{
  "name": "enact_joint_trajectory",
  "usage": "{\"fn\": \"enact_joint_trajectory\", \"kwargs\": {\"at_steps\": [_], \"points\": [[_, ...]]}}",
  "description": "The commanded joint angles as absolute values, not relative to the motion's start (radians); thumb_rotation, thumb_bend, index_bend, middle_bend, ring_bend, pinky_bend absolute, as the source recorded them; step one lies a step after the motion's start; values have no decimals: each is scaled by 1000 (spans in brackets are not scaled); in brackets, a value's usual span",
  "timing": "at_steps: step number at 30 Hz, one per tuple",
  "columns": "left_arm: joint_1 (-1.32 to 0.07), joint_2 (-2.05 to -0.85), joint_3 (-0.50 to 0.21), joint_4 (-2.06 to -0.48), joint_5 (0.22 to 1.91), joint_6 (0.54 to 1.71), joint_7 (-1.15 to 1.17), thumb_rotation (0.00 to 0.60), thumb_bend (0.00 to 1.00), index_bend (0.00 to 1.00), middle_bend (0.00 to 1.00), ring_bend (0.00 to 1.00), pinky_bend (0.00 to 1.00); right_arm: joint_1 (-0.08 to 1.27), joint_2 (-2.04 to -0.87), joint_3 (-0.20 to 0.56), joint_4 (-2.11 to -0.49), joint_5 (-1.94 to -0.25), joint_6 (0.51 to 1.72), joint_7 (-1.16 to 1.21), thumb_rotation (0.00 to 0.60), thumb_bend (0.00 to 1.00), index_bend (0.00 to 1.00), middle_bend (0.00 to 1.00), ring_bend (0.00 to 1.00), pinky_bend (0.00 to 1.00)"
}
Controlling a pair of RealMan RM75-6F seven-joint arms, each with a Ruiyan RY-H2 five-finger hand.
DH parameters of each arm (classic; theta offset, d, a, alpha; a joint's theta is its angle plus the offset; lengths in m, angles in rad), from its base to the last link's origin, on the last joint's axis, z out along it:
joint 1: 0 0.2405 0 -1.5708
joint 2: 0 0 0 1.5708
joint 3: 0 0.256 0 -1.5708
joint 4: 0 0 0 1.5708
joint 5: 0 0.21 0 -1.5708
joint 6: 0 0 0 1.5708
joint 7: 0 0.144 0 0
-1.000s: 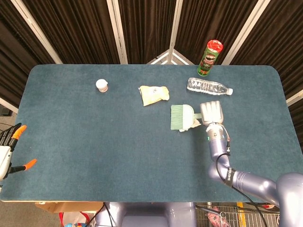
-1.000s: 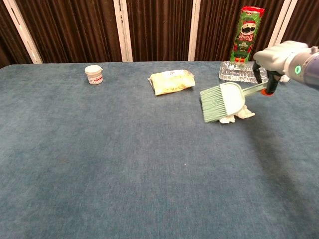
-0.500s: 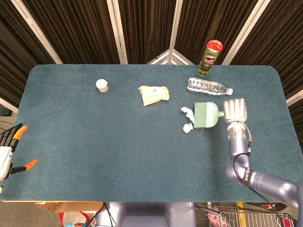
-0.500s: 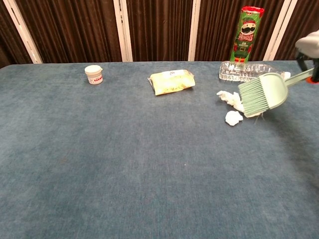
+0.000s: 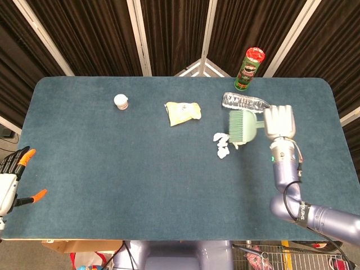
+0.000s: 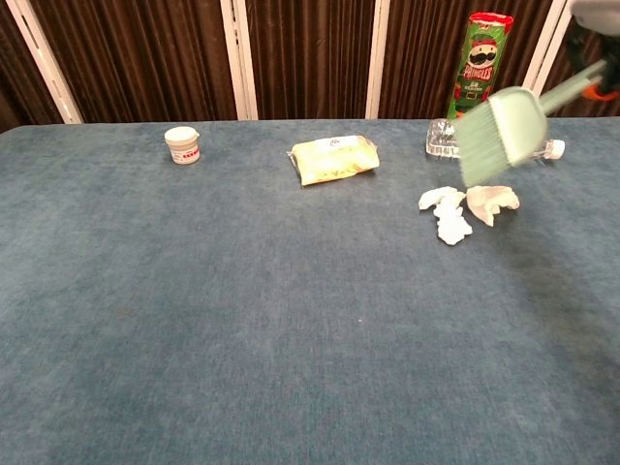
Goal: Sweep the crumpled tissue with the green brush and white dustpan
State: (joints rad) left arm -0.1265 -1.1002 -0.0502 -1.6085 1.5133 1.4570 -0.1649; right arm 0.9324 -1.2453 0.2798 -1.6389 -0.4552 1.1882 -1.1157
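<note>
My right hand (image 5: pixel 279 121) grips the handle of the green brush (image 5: pixel 243 125), which hangs tilted above the table; the chest view shows the brush (image 6: pixel 499 131) lifted in front of the bottle, with the hand itself almost out of frame. Several pieces of crumpled white tissue (image 5: pixel 222 145) lie on the blue tabletop just below and left of the bristles, also seen as crumpled tissue (image 6: pixel 455 211) in the chest view. My left hand (image 5: pixel 11 180) sits off the table's left edge, fingers apart, holding nothing. No white dustpan shows in either view.
A Pringles can (image 5: pixel 251 67) stands at the back right with a water bottle (image 5: pixel 241 101) lying before it. A yellow snack packet (image 5: pixel 183 111) and a small white jar (image 5: pixel 121 101) sit further left along the back.
The brush moved right across the tissue, then rose off the table toward the bottle. The tissue, covered by the bristles a second ago, now lies exposed in several pieces.
</note>
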Motion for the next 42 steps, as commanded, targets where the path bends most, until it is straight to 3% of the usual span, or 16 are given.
{"fn": "enact_joint_trajectory", "kwargs": {"at_steps": [1, 10, 22, 29, 42], "points": [[-129, -1100, -51, -1607, 1511, 1453, -167, 600, 0, 0, 0, 0, 17, 972, -1253, 302, -1668, -451, 1189, -1140, 600, 586, 783, 960, 1000, 857], [-130, -1093, -43, -1604, 1514, 1442, -191, 600, 0, 0, 0, 0, 17, 1061, -1373, 306, -1637, -321, 1139, -1188, 600, 587, 783, 960, 1000, 857], [-124, -1089, -44, -1601, 1502, 1445, -201, 600, 0, 0, 0, 0, 17, 1057, -1506, 212, -1443, -258, 1080, -1159, 600, 590, 783, 960, 1000, 857], [-123, -1089, -46, -1601, 1495, 1445, -197, 600, 0, 0, 0, 0, 17, 1028, -1480, 164, -1393, -264, 1080, -1159, 600, 591, 786, 960, 1000, 857], [-125, -1092, -47, -1606, 1499, 1447, -188, 600, 0, 0, 0, 0, 17, 965, -1308, 104, -1429, -285, 1142, -1179, 600, 595, 786, 960, 1000, 857]]}}
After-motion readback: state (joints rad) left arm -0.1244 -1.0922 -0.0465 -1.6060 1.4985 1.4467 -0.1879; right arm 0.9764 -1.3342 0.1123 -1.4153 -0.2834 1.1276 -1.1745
